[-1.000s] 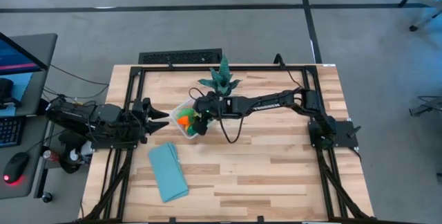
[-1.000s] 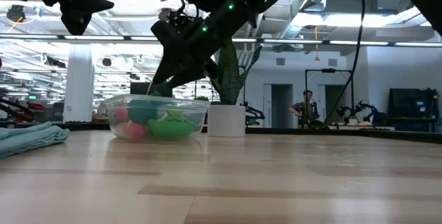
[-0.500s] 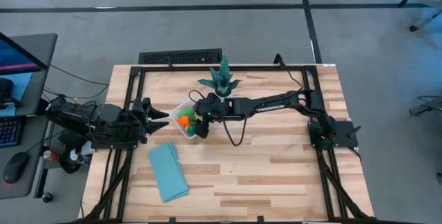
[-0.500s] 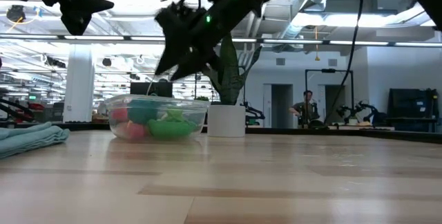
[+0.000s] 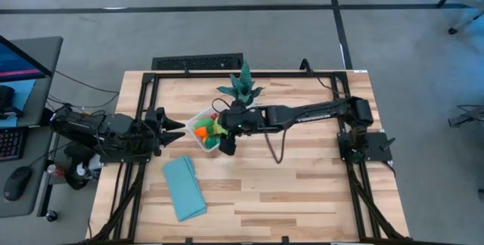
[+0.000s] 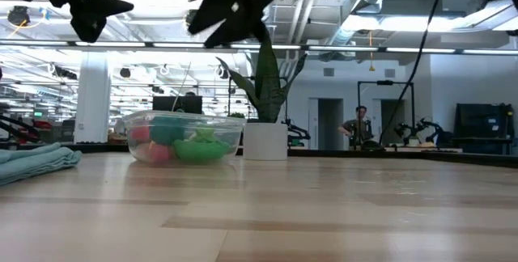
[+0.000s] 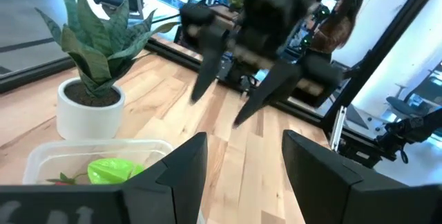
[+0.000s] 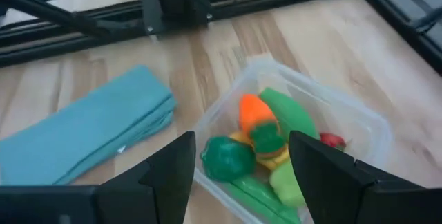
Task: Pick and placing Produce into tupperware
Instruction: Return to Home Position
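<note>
Centrally, tupperware (image 6: 182, 119) on wood table (image 5: 302, 177); grey floor (image 5: 227, 26) around.

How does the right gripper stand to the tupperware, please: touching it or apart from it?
Apart. The low view shows the right gripper raised well above the tupperware, with open room background plainly visible between them.

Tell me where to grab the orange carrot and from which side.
Grip the orange carrot across the middle of its orange body, coming straight down: it lies uppermost and uncovered, and the container walls block a side approach. A long green piece lies close beside it, so the fit is probably tight.
</note>
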Available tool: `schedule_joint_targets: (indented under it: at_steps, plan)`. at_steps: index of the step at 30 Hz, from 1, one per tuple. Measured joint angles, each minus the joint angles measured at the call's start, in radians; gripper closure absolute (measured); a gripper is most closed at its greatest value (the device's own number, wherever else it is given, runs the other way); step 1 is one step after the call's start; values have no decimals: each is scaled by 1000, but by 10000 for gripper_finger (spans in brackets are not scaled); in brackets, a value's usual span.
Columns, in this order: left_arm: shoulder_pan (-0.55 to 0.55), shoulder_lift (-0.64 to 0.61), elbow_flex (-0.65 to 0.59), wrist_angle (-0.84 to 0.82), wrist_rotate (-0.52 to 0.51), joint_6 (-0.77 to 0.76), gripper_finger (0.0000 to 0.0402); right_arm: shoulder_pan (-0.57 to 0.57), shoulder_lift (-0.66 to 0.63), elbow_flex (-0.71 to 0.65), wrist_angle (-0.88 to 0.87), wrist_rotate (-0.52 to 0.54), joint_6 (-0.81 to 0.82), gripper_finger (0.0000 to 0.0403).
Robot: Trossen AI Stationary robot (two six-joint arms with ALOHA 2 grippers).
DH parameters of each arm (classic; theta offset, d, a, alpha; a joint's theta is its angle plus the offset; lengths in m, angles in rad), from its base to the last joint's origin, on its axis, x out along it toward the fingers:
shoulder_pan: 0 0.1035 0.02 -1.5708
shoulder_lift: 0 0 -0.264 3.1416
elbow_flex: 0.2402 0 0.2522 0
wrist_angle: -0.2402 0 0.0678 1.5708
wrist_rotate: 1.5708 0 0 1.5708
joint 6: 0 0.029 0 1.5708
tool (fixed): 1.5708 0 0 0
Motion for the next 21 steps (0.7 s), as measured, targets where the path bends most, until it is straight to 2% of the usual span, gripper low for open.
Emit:
schedule_joint_targets:
  at_steps: [7, 12, 17, 21]
  plan:
    - [0, 2, 0, -54, -2, -4, 223, -1, -97, 0, -112, 3, -73, 178]
    - [0, 2, 0, -147, -2, 17, 223, -15, -160, 0, -155, 3, -71, 178]
    - [0, 2, 0, -197, -1, -36, 223, -16, -220, 0, -295, 2, 9, 178]
    - [0, 2, 0, -189, 1, -51, 223, 9, -262, 0, -365, 4, -47, 178]
